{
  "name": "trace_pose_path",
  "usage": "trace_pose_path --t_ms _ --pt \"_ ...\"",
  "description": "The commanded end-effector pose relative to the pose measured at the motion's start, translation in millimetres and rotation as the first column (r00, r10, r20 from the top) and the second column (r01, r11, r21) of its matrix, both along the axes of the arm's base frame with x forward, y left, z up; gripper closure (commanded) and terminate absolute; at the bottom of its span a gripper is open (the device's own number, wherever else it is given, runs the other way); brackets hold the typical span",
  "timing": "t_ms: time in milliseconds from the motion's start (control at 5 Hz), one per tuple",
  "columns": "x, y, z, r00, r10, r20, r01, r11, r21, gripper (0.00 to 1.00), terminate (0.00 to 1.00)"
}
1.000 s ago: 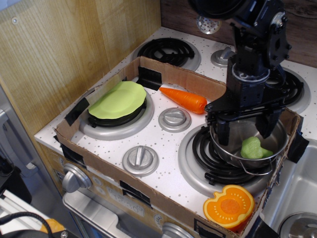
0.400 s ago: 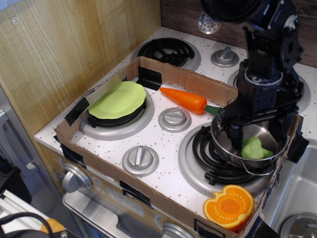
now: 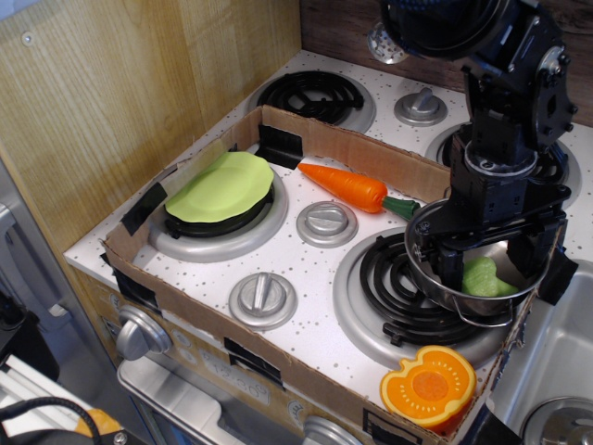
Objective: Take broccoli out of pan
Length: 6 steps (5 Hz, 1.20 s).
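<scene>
A white speckled toy stove top serves as the table [image 3: 306, 269], set against a wood-panel wall on the left and a dark backsplash behind; a low cardboard frame [image 3: 343, 139] fences the front burners. The pan [image 3: 435, 278] sits on the front right coil burner [image 3: 389, 297], close against the cardboard's right edge, and the broccoli [image 3: 485, 278] lies inside it toward the right wall. The black end effector [image 3: 489, 262] reaches down into the pan with its fingers spread, one finger [image 3: 450, 267] left of the broccoli and the other at the pan's right side; whether either touches the floret is hard to tell. The arm hides the pan's far rim and part of the rear right burner. A carrot [image 3: 345, 185] lies near the pan's left rim, a lime-green plate [image 3: 220, 185] covers the front left burner, and an orange pumpkin slice [image 3: 428, 385] rests at the front corner. Open surface lies between the knobs [image 3: 326, 222], left of the pan.
</scene>
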<state>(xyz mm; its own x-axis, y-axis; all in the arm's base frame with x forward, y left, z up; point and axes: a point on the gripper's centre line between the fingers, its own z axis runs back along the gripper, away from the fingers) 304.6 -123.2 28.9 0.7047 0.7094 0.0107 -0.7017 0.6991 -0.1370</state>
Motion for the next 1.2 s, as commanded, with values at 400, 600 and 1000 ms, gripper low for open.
trace_pose_path --t_ms 400,600,1000 --pt "7 -8 6 1.0 -0.005 0.029 0.005 1.0 -0.027 1.0 0.0" --pt "12 -5 13 0.998 -0.018 0.052 0.02 0.999 -0.026 1.0 0.0" --pt "13 22 58 0.997 0.03 0.073 -0.025 0.998 -0.061 1.0 0.0"
